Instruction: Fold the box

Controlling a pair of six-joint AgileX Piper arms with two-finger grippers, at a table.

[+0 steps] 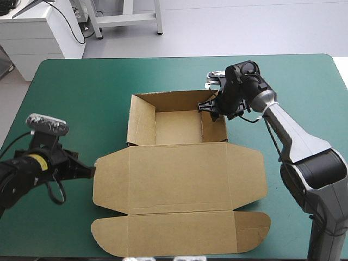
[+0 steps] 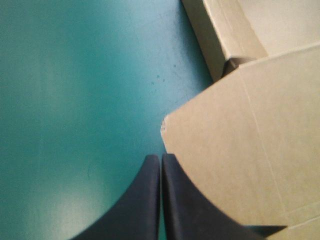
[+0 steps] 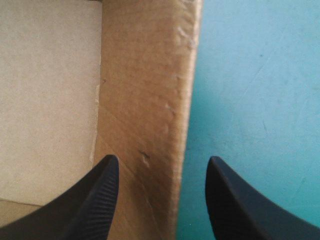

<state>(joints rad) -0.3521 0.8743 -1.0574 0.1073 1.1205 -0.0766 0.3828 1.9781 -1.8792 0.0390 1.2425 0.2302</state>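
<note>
High view, from the near edge outward: the box (image 1: 179, 179) lies mid-table on the teal-green cover (image 1: 81, 87). Its rounded front flap (image 1: 179, 234) is nearest, and the lid (image 1: 179, 174) is flat beyond it. The left gripper (image 1: 92, 172) hovers well above the cover, its black fingers pressed together into one point that holds nothing. The tip is high above the corner of the lid's left flap (image 1: 111, 182). Farther off stands the tray (image 1: 176, 128) with its walls raised. The right gripper (image 1: 215, 109) comes down over the right wall (image 3: 150, 100) with its fingers spread wide, one inside over the tray floor and one outside over the cover. Neither finger seems to touch the board yet. The step in hand looks like gripping that wall to move the box. To do it well, the fingers should come down square along the wall, pinch it gently at mid-length and pull the box by it, back and to the right. The left gripper moves away, leaving the box free to slide.
</note>
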